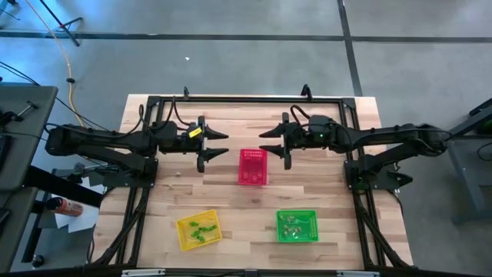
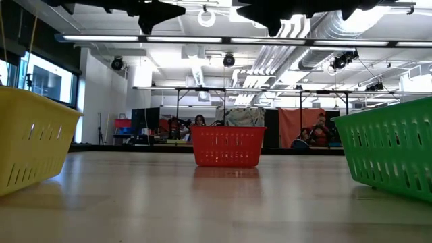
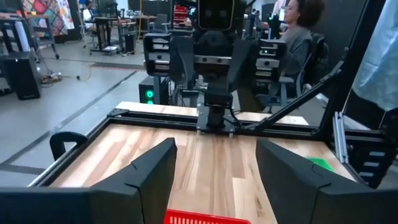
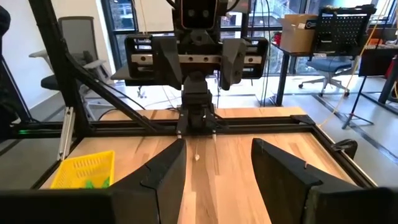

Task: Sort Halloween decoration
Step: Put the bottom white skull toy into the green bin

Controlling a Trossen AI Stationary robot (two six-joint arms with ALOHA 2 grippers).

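Small green trinkets [image 1: 198, 230] lie in the yellow basket [image 1: 198, 216] at the near left. Pale and green trinkets [image 1: 292, 224] lie in the green basket [image 1: 297, 212] at the near right. The pink-red basket [image 1: 252, 167] stands at the table's middle; I cannot see what it holds. My left gripper [image 1: 217, 146] hovers open, high, just left of the red basket. My right gripper [image 1: 270, 143] hovers open, high, just right of it. Both are empty and face each other across the basket.
A dark metal frame [image 1: 246, 100] runs along the table's far edge and down both sides. Bare wooden tabletop [image 1: 246, 208] lies between the three baskets. People sit in the room beyond the table [image 2: 200, 120].
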